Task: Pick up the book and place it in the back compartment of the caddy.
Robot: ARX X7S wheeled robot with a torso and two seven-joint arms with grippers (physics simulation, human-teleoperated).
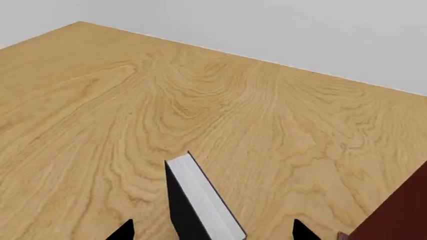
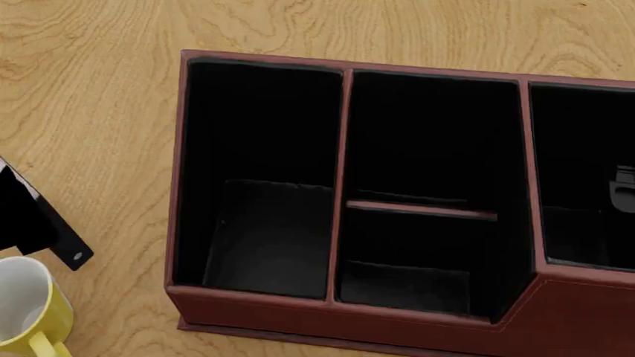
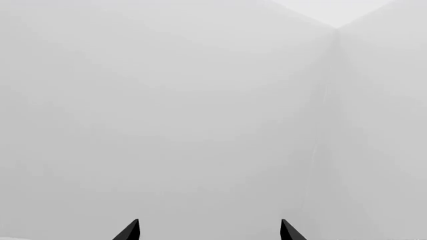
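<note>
Left wrist view: the book [image 1: 200, 205] stands between the left gripper's [image 1: 213, 231] spread tips; whether they touch it cannot be told. Head view: book [image 2: 35, 219] at left edge, the back compartment [image 2: 432, 134] upper centre of the caddy [image 2: 343, 309]. Right gripper [image 3: 210, 231] open, facing blank wall.
</note>
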